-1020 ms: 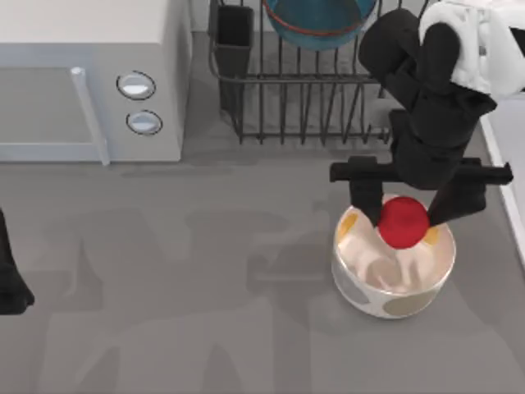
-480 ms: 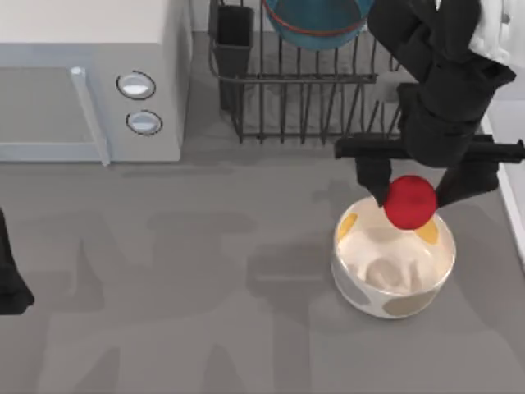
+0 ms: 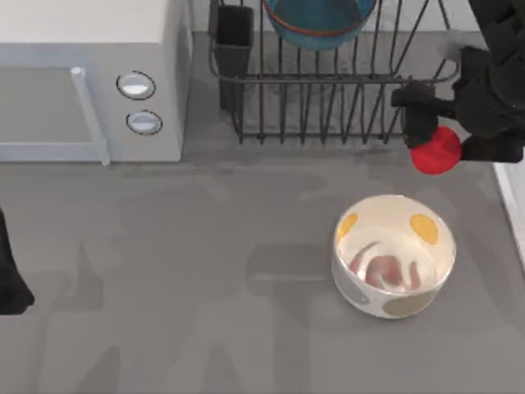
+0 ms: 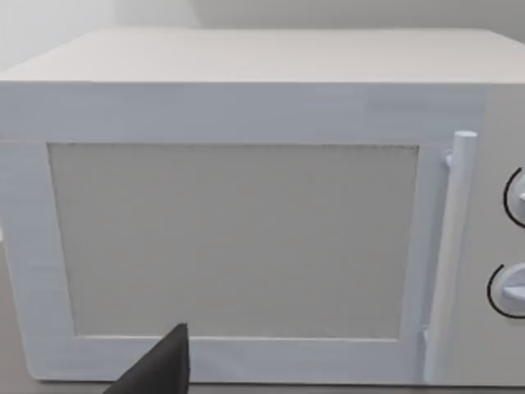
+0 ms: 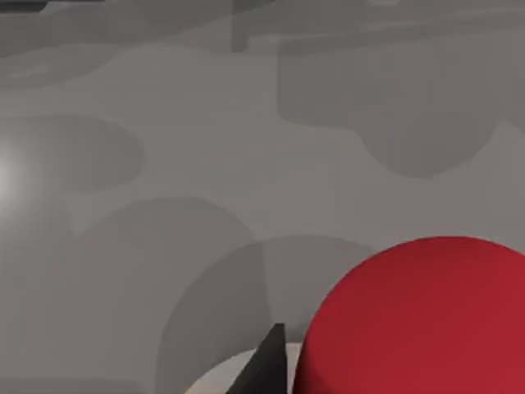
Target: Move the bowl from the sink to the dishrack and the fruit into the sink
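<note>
The grey table (image 3: 205,287) carries, at its far left, a white microwave-like box with two round knobs (image 3: 90,74). Beside it at the far middle stands the black wire dishrack of upright bars (image 3: 328,107), a dark square utensil cup (image 3: 235,37) at its left corner. The teal-blue round bowl with a thin red-orange line near its rim (image 3: 318,20) already rests inside the rack, so that half of the task appears complete. At the table's right edge a strip of pale raised rim marks the grey-white sink (image 3: 510,189).

Nearer the viewer sits a white bowl with orange and grey spots (image 3: 394,256), now holding nothing. The right arm's black gripper (image 3: 447,148) hangs just in front of the rack's right end, above the table and close to the sink rim, its fingers clamped on the small glossy red ball of fruit (image 3: 435,150); the right wrist view shows the ball (image 5: 418,320) pressed against one dark finger (image 5: 267,365). The left arm is parked at the table's left edge, its gripper (image 4: 160,369) facing the microwave door; whether it is open cannot be told.

To finish well, the carry should probably clear the raised rim fully, keep off the rack bars, and lower the ball deep into the basin before release, since a round fruit dropped from height may roll or bounce out.
</note>
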`<state>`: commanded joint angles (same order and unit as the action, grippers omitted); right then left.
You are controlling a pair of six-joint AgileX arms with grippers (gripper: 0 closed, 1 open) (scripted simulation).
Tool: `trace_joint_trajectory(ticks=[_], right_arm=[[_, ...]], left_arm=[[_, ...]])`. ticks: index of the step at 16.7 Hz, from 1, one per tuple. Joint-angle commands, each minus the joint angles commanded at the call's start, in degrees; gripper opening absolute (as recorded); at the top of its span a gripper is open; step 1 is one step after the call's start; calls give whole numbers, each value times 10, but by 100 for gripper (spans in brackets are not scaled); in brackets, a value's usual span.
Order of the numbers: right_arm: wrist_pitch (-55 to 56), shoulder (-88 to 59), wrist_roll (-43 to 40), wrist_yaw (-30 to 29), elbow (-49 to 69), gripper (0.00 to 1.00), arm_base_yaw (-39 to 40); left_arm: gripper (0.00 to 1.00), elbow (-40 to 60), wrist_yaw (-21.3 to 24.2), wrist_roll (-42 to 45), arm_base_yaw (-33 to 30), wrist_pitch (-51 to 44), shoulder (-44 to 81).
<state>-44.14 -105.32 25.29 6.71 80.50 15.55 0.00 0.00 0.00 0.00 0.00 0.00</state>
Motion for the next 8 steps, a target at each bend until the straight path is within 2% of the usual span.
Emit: trace_joint_trajectory(ticks=[8], right_arm=[[480, 85, -112, 107, -215, 0, -218]], left_arm=[[100, 0, 0, 0, 0, 0, 0]])
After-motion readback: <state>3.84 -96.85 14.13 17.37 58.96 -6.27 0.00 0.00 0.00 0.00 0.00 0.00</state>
